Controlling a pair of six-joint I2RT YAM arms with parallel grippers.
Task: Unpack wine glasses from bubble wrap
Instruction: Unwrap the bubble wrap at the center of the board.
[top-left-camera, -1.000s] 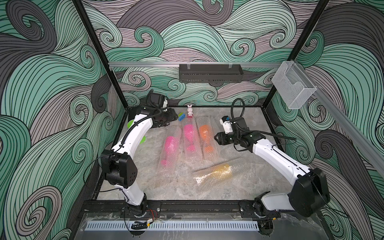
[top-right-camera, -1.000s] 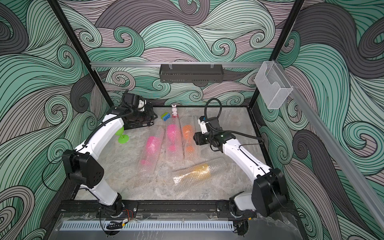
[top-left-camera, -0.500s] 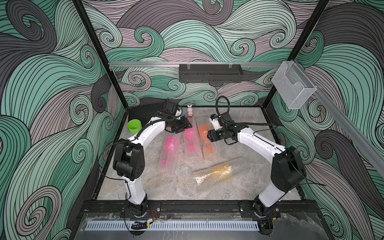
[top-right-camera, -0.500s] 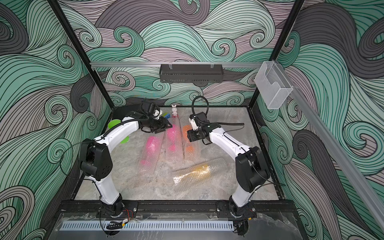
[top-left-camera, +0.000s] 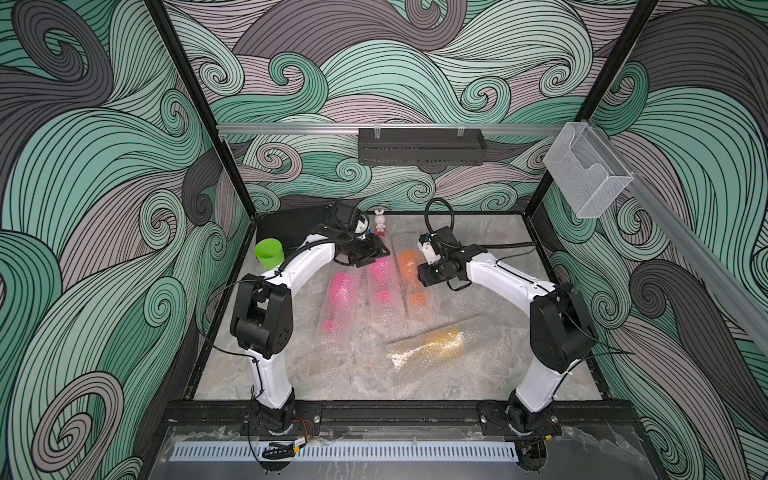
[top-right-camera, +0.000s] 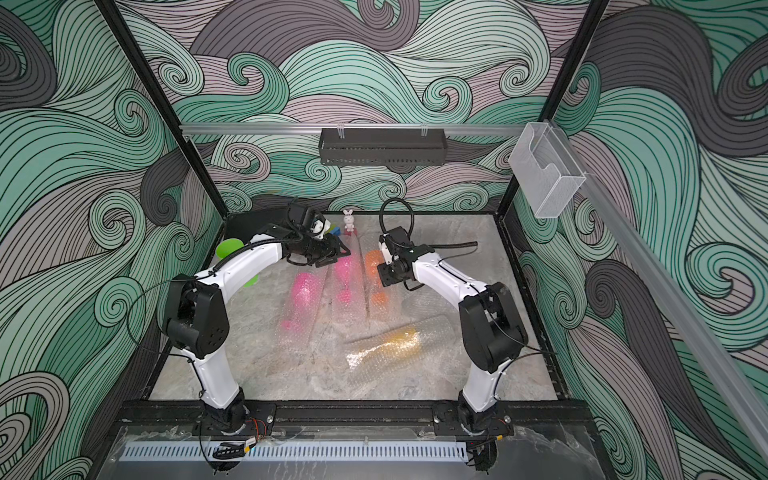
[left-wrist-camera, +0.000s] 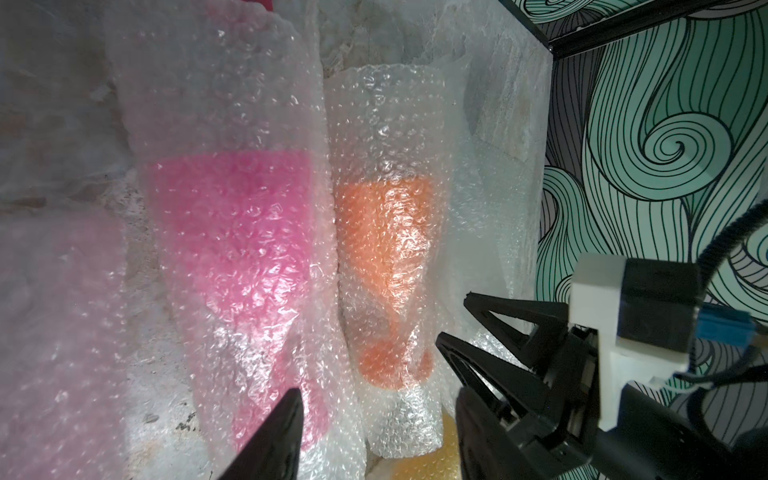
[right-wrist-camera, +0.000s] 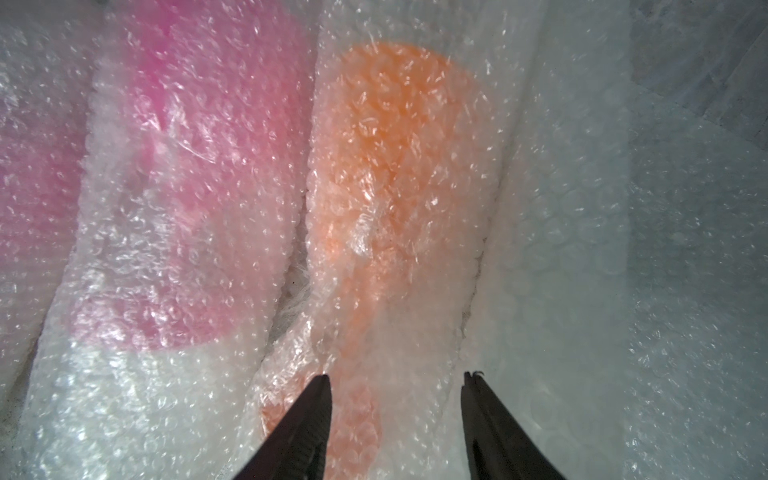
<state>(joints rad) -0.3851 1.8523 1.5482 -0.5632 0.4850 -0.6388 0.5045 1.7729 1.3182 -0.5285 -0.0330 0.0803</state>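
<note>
Bubble wrap (top-left-camera: 419, 313) rolls mid-frame in both top views held pink goblets (top-left-camera: 340, 286), an orange goblet (top-left-camera: 405, 262) and a yellow goblet (top-left-camera: 440, 343); a green goblet (top-left-camera: 269, 253) stood bare at frame left. Left wrist: we saw the left gripper (left-wrist-camera: 376, 390), jaws wide, over pink. Right wrist: the right gripper (right-wrist-camera: 395, 374), jaws wide, astride orange.

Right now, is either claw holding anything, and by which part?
Nothing is held. The left gripper hangs open over a wrapped pink goblet; the right gripper hangs open over the wrapped orange goblet.
</note>
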